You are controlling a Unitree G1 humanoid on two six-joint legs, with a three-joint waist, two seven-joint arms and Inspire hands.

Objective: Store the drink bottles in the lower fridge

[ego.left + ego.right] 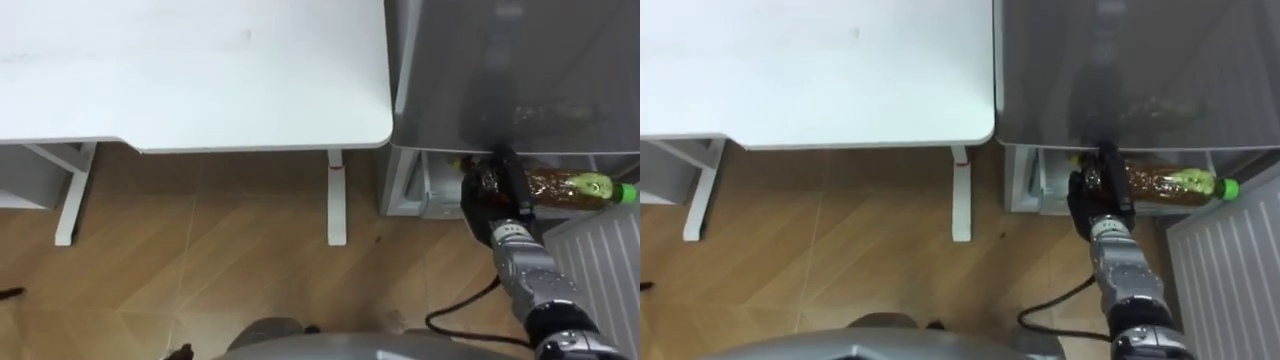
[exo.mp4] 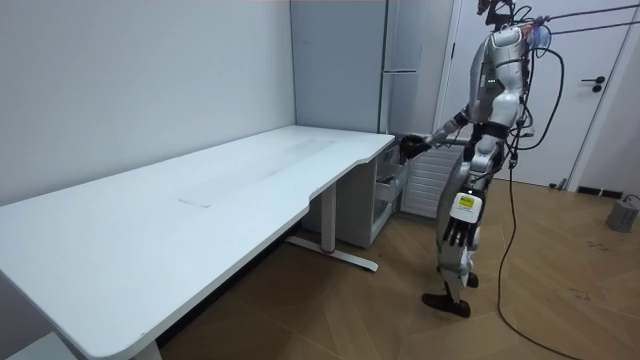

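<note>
The fingers point(image 1: 488, 182) of the right hand point(image 1: 492, 203) are curled tightly round the left end of a tea bottle point(image 1: 562, 187), which they hold by its base. The bottle lies on its side in the grip, full of brown liquid. It has a yellow-green label towards its neck, and its green cap point(image 1: 625, 192) points to the robot's right. The wrist and grey forearm run back from the hand towards the lower right of the eye views.

The bottle is held in the air at the mouth of the lower fridge compartment point(image 1: 418, 186), just under the bottom edge of the grey upper fridge door point(image 1: 500, 80). Whether any part of it is already inside the opening cannot be told from above. White inner walls of the compartment show just left of the hand. Below and to the right of the bottle is a white ribbed panel point(image 1: 598, 262), standing out from the fridge over the floor.

To the left of the fridge, close beside it, is a white table point(image 1: 200, 70) with a rounded corner and white legs. It stands on a wood-patterned floor point(image 1: 200, 260).

In the room view the robot stands upright facing the tall grey fridge point(image 2: 400, 60), at the far end of the long table, with its right arm stretched forward at waist height towards the open lower part. The left hand point(image 2: 458, 232) hangs at its side beside the thigh, its fingers loose and straight, holding nothing.
</note>
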